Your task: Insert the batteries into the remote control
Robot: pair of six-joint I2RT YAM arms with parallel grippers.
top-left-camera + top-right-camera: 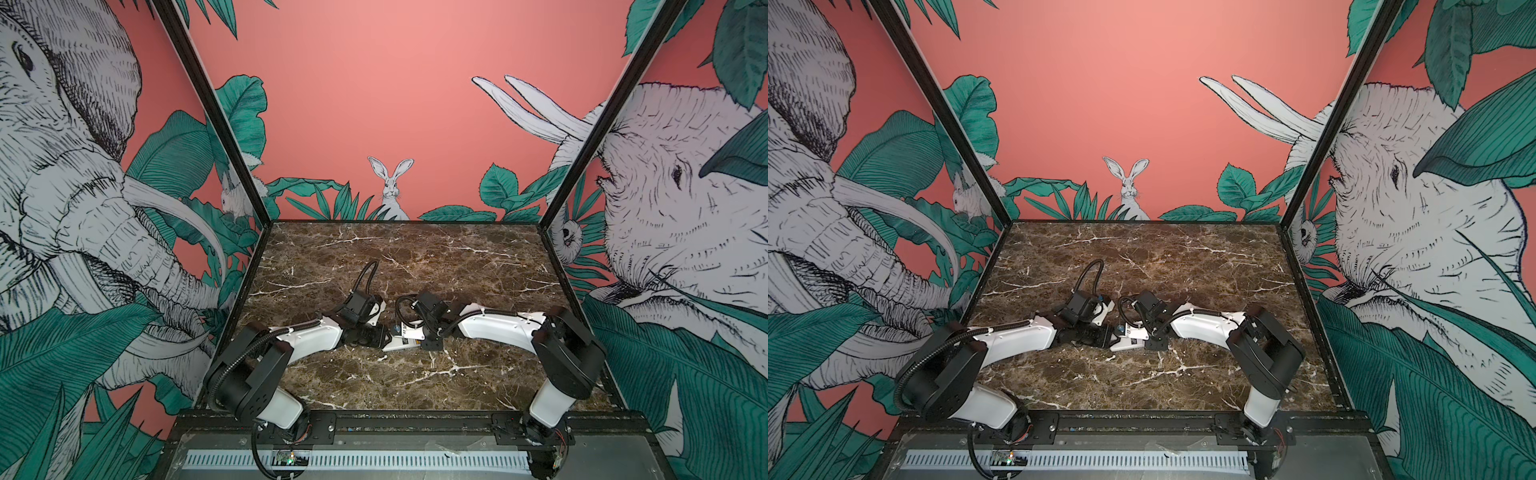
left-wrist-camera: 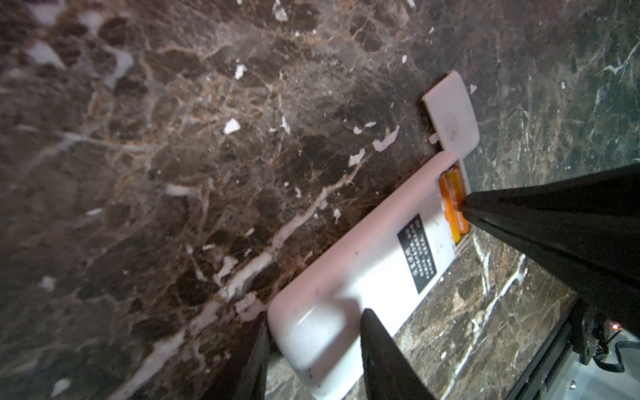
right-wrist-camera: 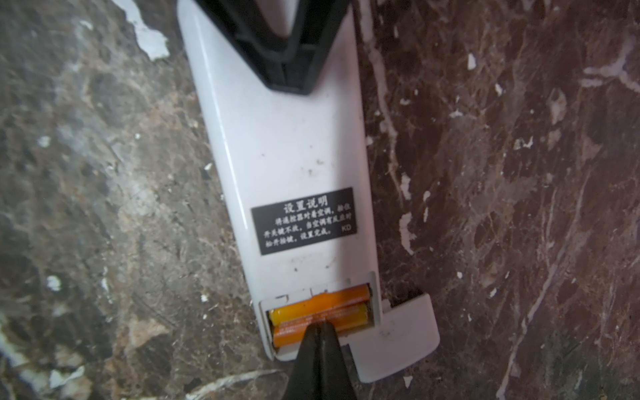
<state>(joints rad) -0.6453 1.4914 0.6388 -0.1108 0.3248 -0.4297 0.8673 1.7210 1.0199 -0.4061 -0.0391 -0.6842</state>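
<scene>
Worktop (image 1: 415,257): dark brown marble pattern with white veins; the wrist views show small white chips in it.
Walls (image 1: 374,83): salmon-pink mural on three sides, with green leaves. A grey-white elephant fills the 9 o'clock wall and a rhino the 3 o'clock wall, and a white rabbit (image 1: 390,187) sits at 12 o'clock.
Posts (image 1: 216,124): black, rising from the worktop's two far corners.
Front edge: a black rail carries both arm bases, with a white slotted strip (image 1: 374,459) beyond it at 6 o'clock.
Remote (image 3: 287,156): lies white back up near the worktop's centre, slightly toward 6 o'clock. In both top views its long axis runs roughly from 8 to 2 o'clock between the two arms.
Batteries (image 3: 322,304): two orange-yellow cells side by side in the open bay at the remote's 2 o'clock end.
Cover (image 3: 398,339): white, off the bay, flat on the worktop and touching that end.
Label (image 3: 304,221): black with white Chinese print on the remote's back. The heading reads 设置说明 and the corner "KD"; the smaller lines are too blurred to give for sure.
Battery print: too fine to read.
Left fingers (image 2: 384,353): apart, clamped on the remote's 8 o'clock end.
Right fingers (image 3: 322,349): together, holding nothing, with the tips touching the nearer battery.
</scene>
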